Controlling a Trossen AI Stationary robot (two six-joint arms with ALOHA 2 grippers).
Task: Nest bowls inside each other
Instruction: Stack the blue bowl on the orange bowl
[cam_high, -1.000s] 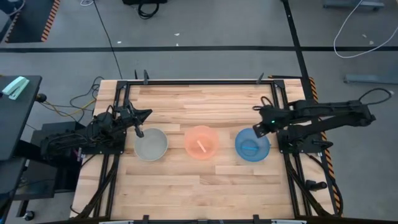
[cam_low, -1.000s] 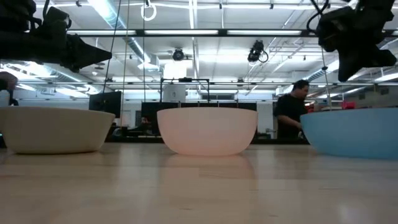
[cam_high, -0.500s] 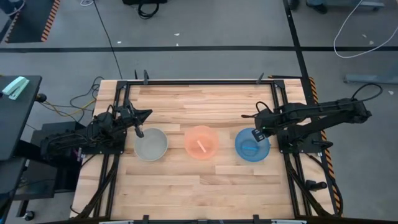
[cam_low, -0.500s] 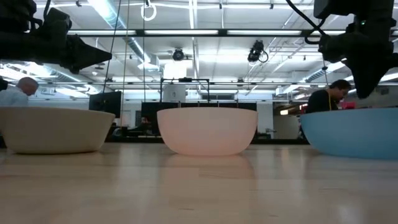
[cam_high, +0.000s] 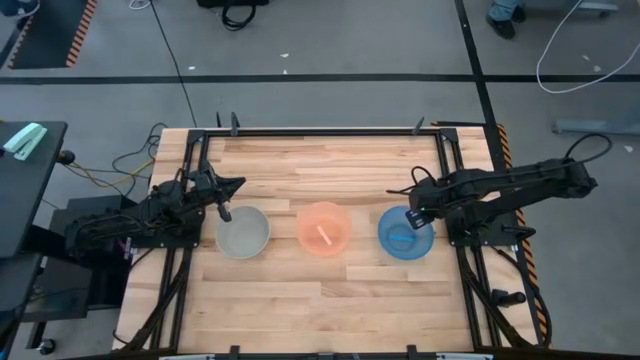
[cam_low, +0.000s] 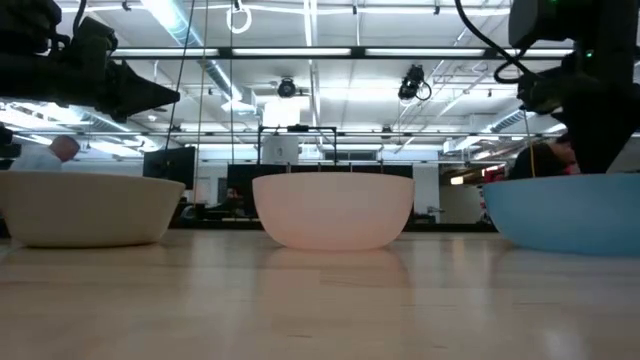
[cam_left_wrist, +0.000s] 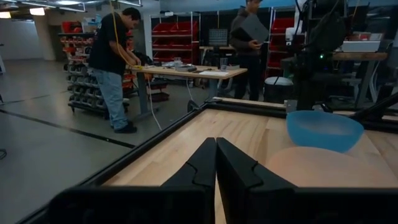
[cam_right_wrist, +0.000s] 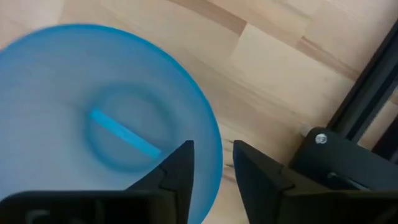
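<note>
Three bowls stand upright in a row on their bases on the wooden table: a pale grey one (cam_high: 244, 232) at the left, a salmon one (cam_high: 323, 229) in the middle, a blue one (cam_high: 405, 234) at the right. My right gripper (cam_right_wrist: 213, 152) is open and points down at the blue bowl's far right rim (cam_right_wrist: 216, 163). One finger is inside the bowl and one outside; I cannot tell whether either touches it. My left gripper (cam_high: 224, 210) is shut and hangs level well above the table, beyond the grey bowl's far rim, holding nothing.
A black metal frame (cam_high: 452, 190) runs along the table's edges, and one rail (cam_right_wrist: 348, 155) is close beside the blue bowl. Bare wood (cam_high: 320, 300) lies toward the table's near edge. People (cam_left_wrist: 113, 62) stand in the room beyond the table.
My right gripper has come down from above the blue bowl to its far right rim. The bowls have stayed where they were.
</note>
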